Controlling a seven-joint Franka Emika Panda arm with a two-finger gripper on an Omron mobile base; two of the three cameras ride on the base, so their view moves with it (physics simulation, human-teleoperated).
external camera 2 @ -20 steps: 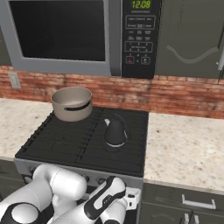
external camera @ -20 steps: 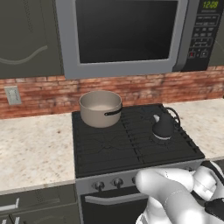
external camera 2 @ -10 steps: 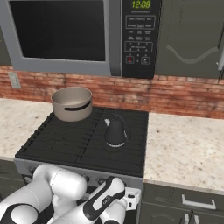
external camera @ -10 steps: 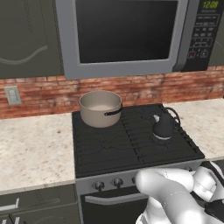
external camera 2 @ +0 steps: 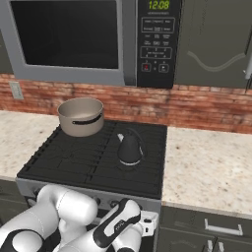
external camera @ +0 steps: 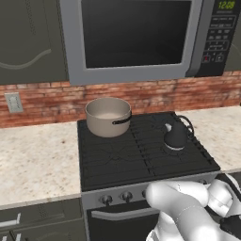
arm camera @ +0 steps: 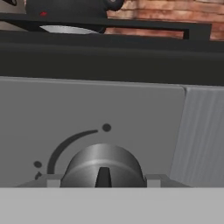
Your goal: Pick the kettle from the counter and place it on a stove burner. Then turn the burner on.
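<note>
The small dark kettle stands upright on the right-hand stove burner of the black cooktop. Its underside shows at the top of the hand view as the kettle. My arm is bent low before the stove's front panel, with the gripper at the panel's right end. Close up, a grey round knob sits between the fingers of my gripper. Both tips lie against its sides. The pale speckled counter flanks the stove.
A wide beige-grey pot occupies the back left burner. More knobs line the front panel. A microwave hangs above the stove before a brick wall. Drawers sit below the counter.
</note>
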